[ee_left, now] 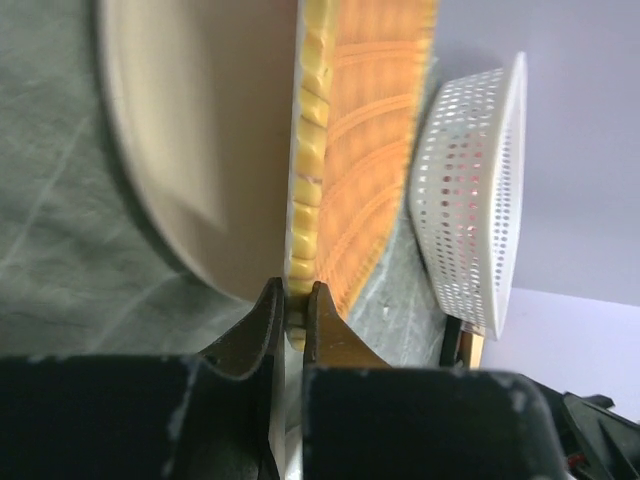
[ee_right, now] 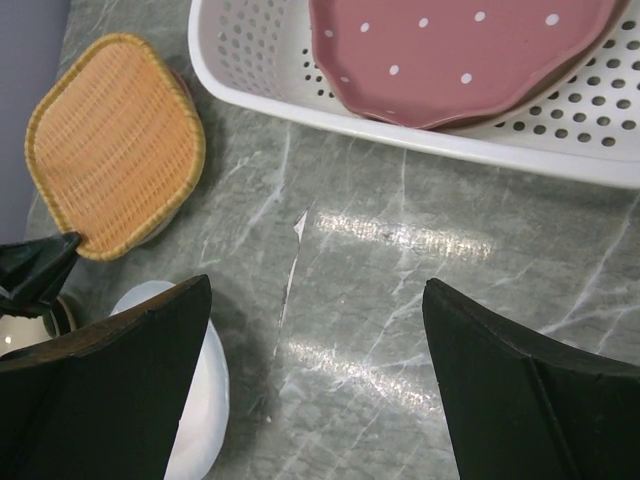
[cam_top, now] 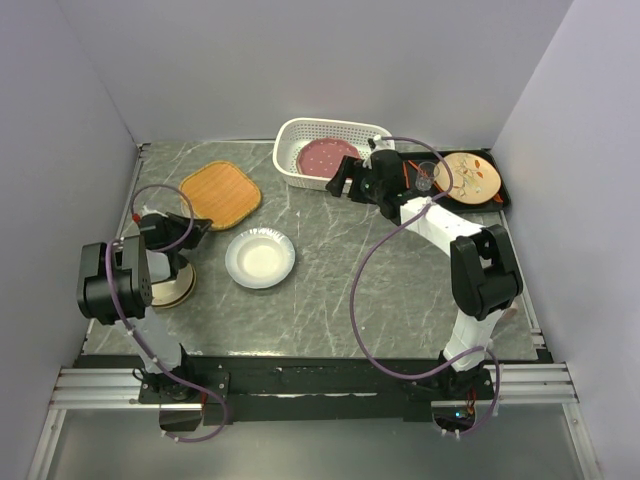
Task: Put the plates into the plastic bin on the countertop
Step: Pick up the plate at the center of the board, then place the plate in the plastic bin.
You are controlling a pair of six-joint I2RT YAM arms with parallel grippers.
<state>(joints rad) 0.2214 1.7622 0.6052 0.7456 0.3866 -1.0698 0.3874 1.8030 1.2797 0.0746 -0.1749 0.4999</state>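
An orange rounded-square plate (cam_top: pixel 220 194) lies at the back left of the countertop (cam_top: pixel 350 290). My left gripper (cam_top: pixel 200 228) is shut on its near woven rim, and the left wrist view shows the jaws pinching that rim (ee_left: pixel 297 305), with the plate's pale underside (ee_left: pixel 200 150) showing. A white plate (cam_top: pixel 260 258) sits mid-table. A tan plate (cam_top: pixel 178 287) lies partly hidden under the left arm. The white plastic bin (cam_top: pixel 290 140) at the back holds a speckled pink plate (cam_top: pixel 328 157). My right gripper (cam_top: pixel 345 182) hangs open just in front of the bin, over bare countertop (ee_right: pixel 317 290), holding nothing.
A flat black tray (cam_top: pixel 497 170) at the back right carries a cream plate with red-orange leaf marks (cam_top: pixel 468 176). Grey walls close in the left, back and right sides. The right arm's purple cable loops over the middle of the table.
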